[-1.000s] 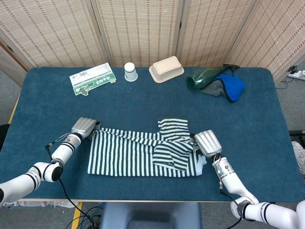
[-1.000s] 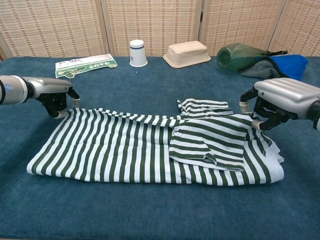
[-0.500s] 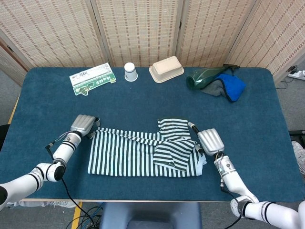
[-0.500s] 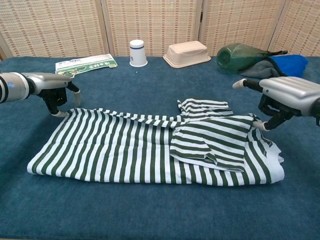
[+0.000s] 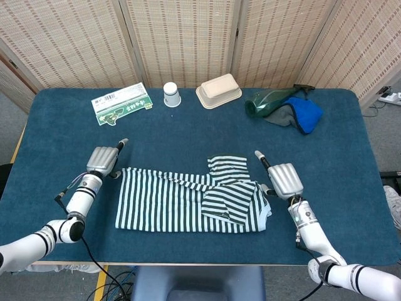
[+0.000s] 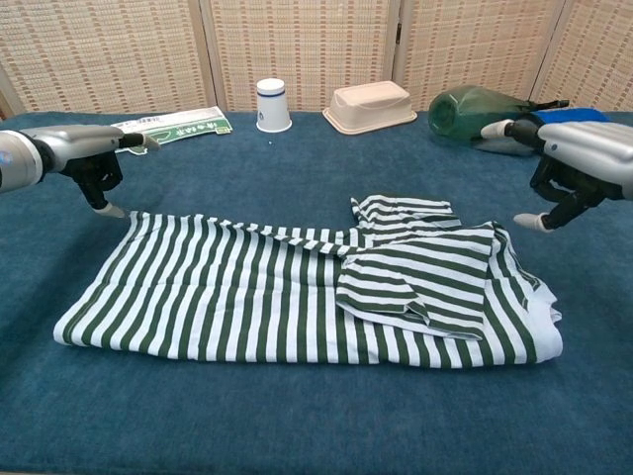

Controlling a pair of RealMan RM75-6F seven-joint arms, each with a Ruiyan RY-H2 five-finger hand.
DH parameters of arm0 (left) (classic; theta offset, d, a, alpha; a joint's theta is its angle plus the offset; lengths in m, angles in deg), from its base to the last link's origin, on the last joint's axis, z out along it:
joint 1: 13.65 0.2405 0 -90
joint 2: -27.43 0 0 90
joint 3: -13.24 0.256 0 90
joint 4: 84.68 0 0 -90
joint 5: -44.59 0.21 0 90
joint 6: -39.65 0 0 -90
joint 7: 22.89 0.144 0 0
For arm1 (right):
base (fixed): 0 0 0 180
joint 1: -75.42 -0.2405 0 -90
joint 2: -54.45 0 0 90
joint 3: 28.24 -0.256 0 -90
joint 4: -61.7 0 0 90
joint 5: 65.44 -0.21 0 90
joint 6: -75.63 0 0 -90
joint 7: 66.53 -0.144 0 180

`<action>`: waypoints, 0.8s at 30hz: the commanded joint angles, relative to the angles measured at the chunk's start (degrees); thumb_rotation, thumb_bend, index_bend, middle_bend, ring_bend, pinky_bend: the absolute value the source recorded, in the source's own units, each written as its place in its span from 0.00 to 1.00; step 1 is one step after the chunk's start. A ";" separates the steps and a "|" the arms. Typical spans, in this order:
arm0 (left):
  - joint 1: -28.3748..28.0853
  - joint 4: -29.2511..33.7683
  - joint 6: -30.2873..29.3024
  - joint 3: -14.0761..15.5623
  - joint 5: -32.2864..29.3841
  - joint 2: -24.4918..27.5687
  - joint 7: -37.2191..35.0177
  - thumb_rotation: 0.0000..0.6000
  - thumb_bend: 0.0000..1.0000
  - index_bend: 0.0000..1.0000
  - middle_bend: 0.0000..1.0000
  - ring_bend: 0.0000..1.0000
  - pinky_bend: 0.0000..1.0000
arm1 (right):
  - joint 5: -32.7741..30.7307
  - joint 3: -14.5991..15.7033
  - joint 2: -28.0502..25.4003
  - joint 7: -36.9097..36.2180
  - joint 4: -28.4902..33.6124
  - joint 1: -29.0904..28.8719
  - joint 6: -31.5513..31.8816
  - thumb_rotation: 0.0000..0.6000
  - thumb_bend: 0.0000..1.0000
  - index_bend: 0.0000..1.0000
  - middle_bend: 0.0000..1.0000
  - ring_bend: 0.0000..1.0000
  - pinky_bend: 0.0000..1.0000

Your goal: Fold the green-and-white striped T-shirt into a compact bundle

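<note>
I've let go: left robot hand (image 5: 103, 161) and right robot hand (image 5: 285, 180) released, seemingly clear of the T-shirt (image 5: 188, 199); this fold's finished.

Your T-shirt (image 5: 191, 200) lies flat at the centre of the table (image 5: 351, 188), toward its near edge. Your left hand (image 5: 103, 160) sits at the shirt's nine o'clock, just beside its edge; your right hand (image 5: 285, 180) sits at three o'clock, also just beside it. Along the far edge, from eleven to one o'clock: a packet (image 5: 121, 103), a cup (image 5: 171, 95), a box (image 5: 218, 90), then a bottle (image 5: 269, 100) resting against a cloth (image 5: 301, 115).
</note>
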 commanded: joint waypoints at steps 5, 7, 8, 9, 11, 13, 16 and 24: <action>3.65 7.98 -5.33 -0.88 1.04 4.71 -1.38 1.00 0.26 0.00 0.86 0.79 0.97 | 1.32 -0.53 -2.60 -2.86 2.43 0.57 1.57 1.00 0.29 0.00 0.90 1.00 1.00; 4.49 9.92 -6.40 -1.02 1.21 5.92 -1.72 1.00 0.26 0.00 0.86 0.79 0.97 | 3.78 0.65 -3.63 -3.83 4.09 1.01 2.36 1.00 0.29 0.05 0.90 1.00 1.00; 5.00 11.20 -7.04 -1.01 1.43 6.76 -1.79 1.00 0.26 0.00 0.86 0.79 0.97 | 5.45 1.68 -4.34 -4.40 5.15 1.31 2.62 1.00 0.29 0.09 0.90 1.00 1.00; 5.40 12.18 -7.52 -0.99 1.62 7.39 -1.88 1.00 0.26 0.00 0.86 0.79 0.97 | 6.69 2.54 -4.89 -4.81 5.91 1.49 2.65 1.00 0.29 0.15 0.90 1.00 1.00; 6.02 13.66 -8.35 -0.92 2.02 8.31 -1.96 1.00 0.26 0.00 0.86 0.79 0.97 | 8.54 3.88 -5.72 -5.41 6.92 1.76 2.63 1.00 0.29 0.23 0.90 1.00 1.00; 7.10 15.94 -9.80 -0.63 2.90 9.65 -2.04 1.00 0.26 0.00 0.86 0.79 0.97 | 11.72 6.38 -6.64 -5.82 8.00 2.11 2.46 1.00 0.29 0.29 0.91 1.00 1.00; 8.44 18.61 -11.50 -0.25 4.08 11.02 -2.38 1.00 0.26 0.00 0.86 0.79 0.97 | 15.00 8.97 -6.87 -6.51 8.33 2.43 2.27 1.00 0.29 0.35 0.91 1.00 1.00; 10.84 23.04 -13.45 0.85 6.01 13.15 -2.74 1.00 0.26 0.00 0.85 0.78 0.97 | 18.55 12.49 -3.91 -7.13 5.89 2.09 -0.10 1.00 0.29 0.42 0.92 1.00 1.00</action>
